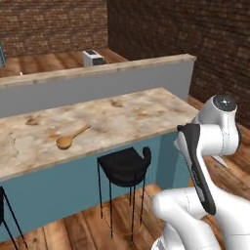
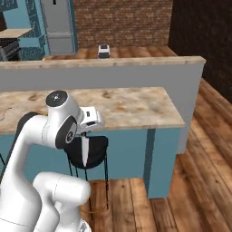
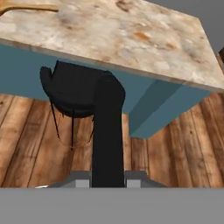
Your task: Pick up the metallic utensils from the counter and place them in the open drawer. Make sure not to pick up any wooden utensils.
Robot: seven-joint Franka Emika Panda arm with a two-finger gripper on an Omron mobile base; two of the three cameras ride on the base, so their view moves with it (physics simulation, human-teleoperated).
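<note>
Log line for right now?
gripper: shut on knife | blade hanging down, off the counter | wooden spoon: on counter | drawer: not seen

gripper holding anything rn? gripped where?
Yes: the gripper holds the knife by its black handle, silver blade pointing down above the black stool.

Left base view: behind arm, facing forward-down over counter. Right base view: same counter from other side, black stool shared. Hand view: close, aimed at stool, counter edge.
</note>
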